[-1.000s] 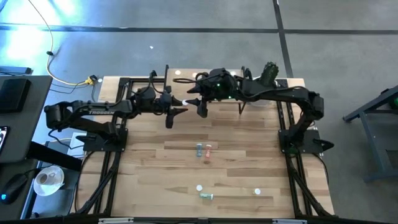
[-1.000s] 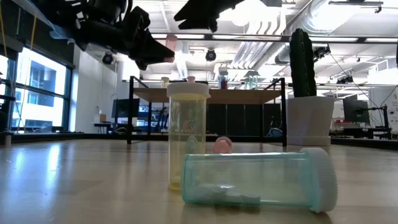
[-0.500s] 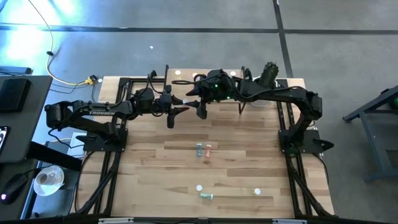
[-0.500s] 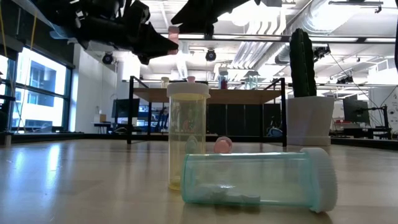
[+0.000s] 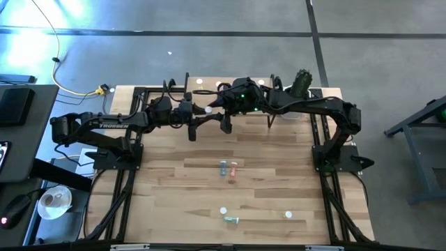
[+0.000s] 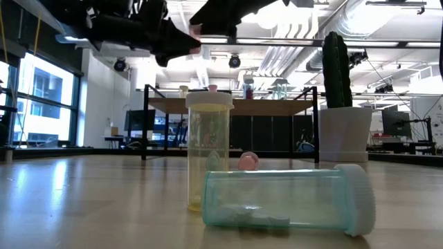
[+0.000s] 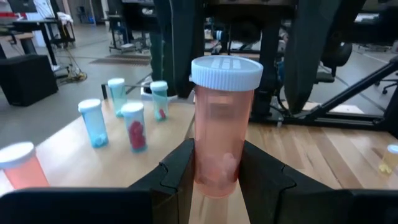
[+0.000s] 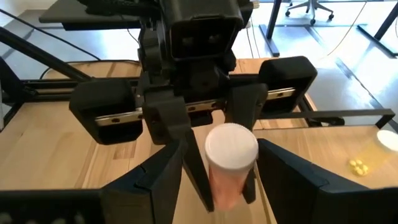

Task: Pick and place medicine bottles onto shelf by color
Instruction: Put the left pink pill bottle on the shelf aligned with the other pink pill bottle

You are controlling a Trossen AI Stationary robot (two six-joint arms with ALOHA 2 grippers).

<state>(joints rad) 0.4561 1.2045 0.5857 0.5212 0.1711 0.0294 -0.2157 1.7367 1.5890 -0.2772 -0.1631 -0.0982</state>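
Holding a pink bottle [image 7: 224, 124] upright above the table's far edge, the left gripper [image 7: 214, 171] offers it to the right gripper [image 8: 214, 165], whose wide fingers flank it. Next: close and carry it to the shelf [image 6: 232, 105].

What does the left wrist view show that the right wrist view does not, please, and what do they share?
Only the left wrist view shows bottles standing on the shelf: four blue bottles, two holding red pills, and a pink one at the edge. Only the right wrist view shows the left gripper head-on, with its camera housing above, and the open right gripper flanking it. Both share the pink bottle, white-capped and upright, clamped by the left gripper.
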